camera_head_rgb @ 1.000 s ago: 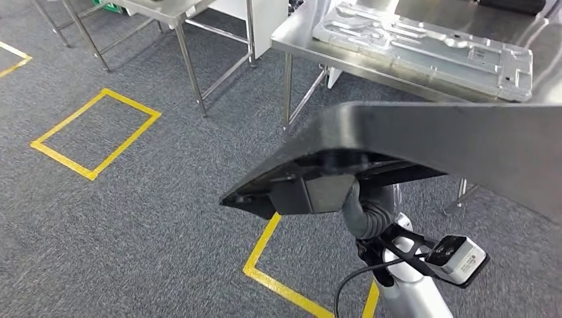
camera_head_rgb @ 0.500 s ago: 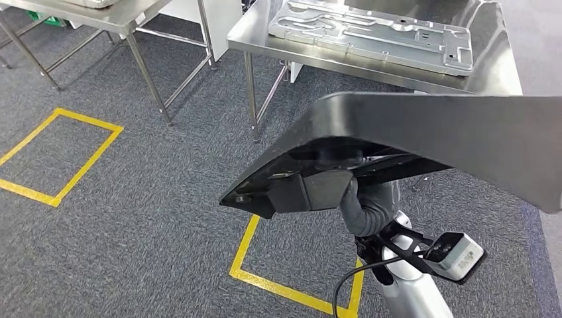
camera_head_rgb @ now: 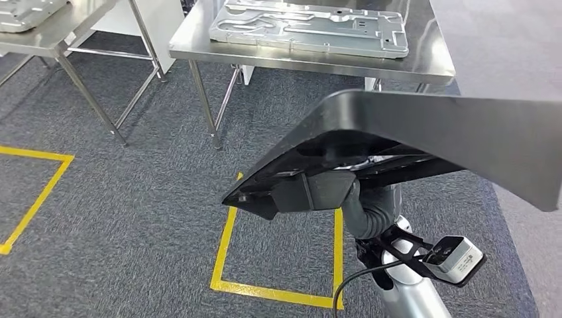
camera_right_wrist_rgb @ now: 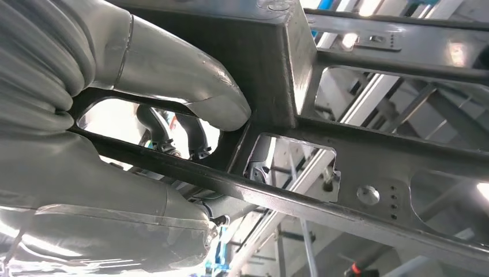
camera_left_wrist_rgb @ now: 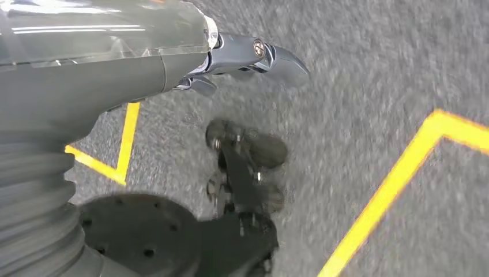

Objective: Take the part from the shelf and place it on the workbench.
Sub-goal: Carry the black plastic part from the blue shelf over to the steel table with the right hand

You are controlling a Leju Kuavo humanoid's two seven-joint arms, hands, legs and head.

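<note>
I see my right robot hand [camera_right_wrist_rgb: 173, 109] clamped under the broad dark flat metal part [camera_head_rgb: 424, 132], held level, steel bench [camera_head_rgb: 431, 66] at twelve o'clock.

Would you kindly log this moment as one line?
right robot hand: grips large dark metal frame part | steel workbench: ahead | placement: pending

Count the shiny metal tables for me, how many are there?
2. One steel workbench stands ahead with a silver plate part on it; a second table is at the far left, cut off by the edge. More may be out of frame.
</note>
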